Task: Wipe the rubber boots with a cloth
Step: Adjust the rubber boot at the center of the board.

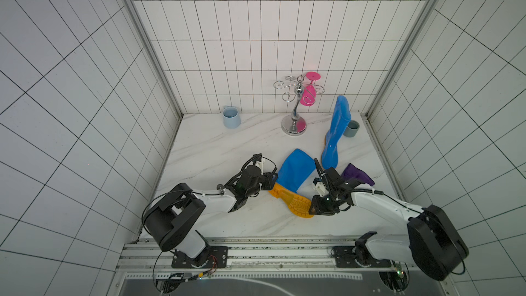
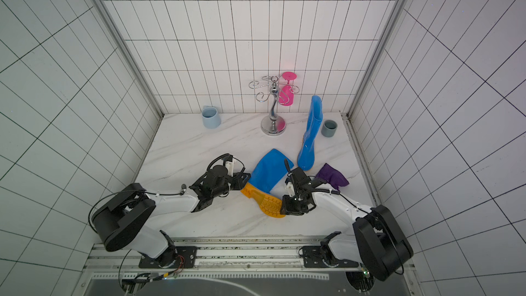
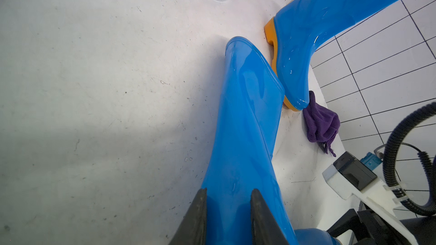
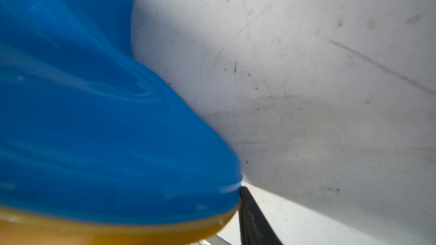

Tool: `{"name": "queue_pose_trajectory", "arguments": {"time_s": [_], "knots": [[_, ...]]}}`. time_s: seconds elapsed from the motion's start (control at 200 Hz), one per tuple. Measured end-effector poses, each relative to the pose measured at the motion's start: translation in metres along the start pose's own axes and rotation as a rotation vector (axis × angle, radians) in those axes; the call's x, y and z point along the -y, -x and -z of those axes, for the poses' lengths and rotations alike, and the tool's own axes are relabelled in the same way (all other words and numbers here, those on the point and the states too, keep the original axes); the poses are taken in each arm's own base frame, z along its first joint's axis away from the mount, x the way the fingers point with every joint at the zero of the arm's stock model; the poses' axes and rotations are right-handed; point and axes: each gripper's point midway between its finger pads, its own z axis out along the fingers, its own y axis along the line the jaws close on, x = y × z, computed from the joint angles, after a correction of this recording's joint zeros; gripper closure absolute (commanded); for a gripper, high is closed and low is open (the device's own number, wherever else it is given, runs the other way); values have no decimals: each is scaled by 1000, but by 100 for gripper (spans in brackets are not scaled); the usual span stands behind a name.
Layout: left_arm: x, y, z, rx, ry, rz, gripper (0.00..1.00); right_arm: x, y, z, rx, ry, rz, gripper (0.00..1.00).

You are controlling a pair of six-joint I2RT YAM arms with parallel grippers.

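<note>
The left gripper (image 3: 228, 199) clamps the lying boot (image 1: 296, 169) at the ankle; the right gripper (image 1: 312, 211) touches its toe, grip unclear, with the cloth (image 1: 359, 177) nearer it, up and to the right.

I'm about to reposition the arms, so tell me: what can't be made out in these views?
- Right gripper: the right wrist view shows one finger; the toe of the lying boot hides the other, so its grip is unclear.
- Cloth: the right arm covers its near edge in both top views.
- Grey cup: partly behind the standing boot in a top view.
</note>
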Motion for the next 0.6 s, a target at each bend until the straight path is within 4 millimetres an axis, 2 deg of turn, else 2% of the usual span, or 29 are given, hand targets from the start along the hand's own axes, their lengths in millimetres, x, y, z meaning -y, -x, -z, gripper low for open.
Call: {"name": "queue_pose_trajectory", "arguments": {"time_s": [0.18,0.28,0.33,0.43,0.525,0.6], "knots": [[-1,-34,5,-86,11,14,70,16,12,8,-34,-94,-5,63],[2,-76,7,-213,-2,18,70,25,34,16,16,-162,-1,63],[14,-91,9,-262,-47,11,70,28,57,22,91,-197,7,63],[41,-129,13,-400,-144,-5,70,24,124,45,309,-223,29,63],[63,-164,18,-534,-221,-24,70,-9,182,74,496,-157,98,63],[74,-186,20,-613,-254,-37,70,-30,209,95,593,-123,145,63]]}}
